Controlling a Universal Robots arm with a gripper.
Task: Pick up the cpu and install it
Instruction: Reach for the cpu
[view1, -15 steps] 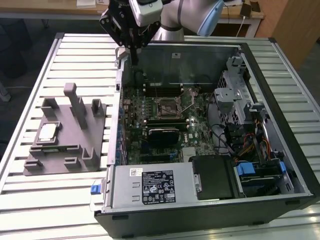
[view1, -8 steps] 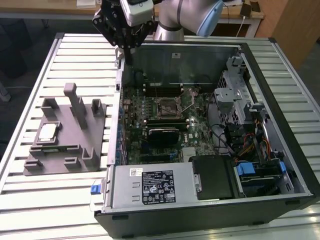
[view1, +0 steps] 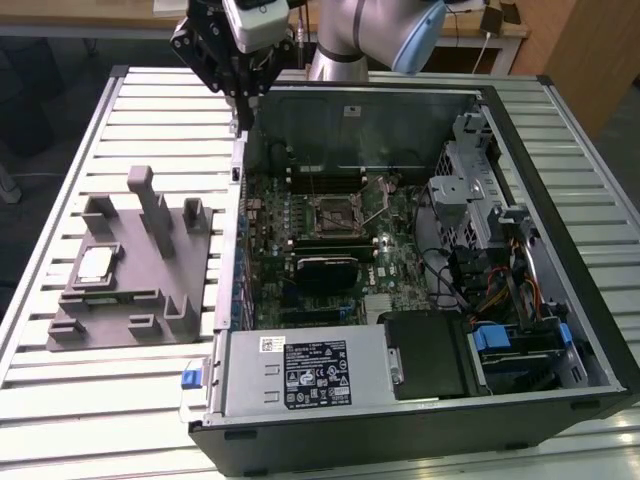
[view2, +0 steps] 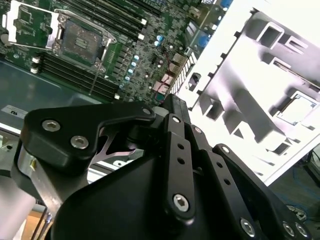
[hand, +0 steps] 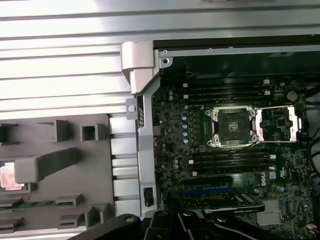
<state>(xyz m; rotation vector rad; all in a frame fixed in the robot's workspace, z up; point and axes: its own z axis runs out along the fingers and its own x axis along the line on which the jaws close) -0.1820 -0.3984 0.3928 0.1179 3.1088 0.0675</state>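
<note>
The cpu (view1: 95, 265) is a small silver square lying flat in a recess of the grey fixture (view1: 150, 290), on the exterior view's left. It also shows in the second wrist view as cpu (view2: 298, 108) and at the picture's edge in the first wrist view as cpu (hand: 8, 177). My gripper (view1: 243, 115) hangs high over the far left corner of the open computer case, shut and holding nothing, well away from the cpu. Its black linkage converges at the gripper (view2: 170, 100) in the second wrist view. The motherboard's socket (view1: 335, 212) stands open with its frame lifted, seen also as socket (hand: 233, 127).
The open case (view1: 560, 330) lies on a slatted metal table (view1: 60, 400). Inside are memory slots, a black heatsink block (view1: 325, 270), a drive cage (view1: 465, 190) and cables on the exterior view's right. Upright posts (view1: 150, 200) rise from the fixture behind the cpu.
</note>
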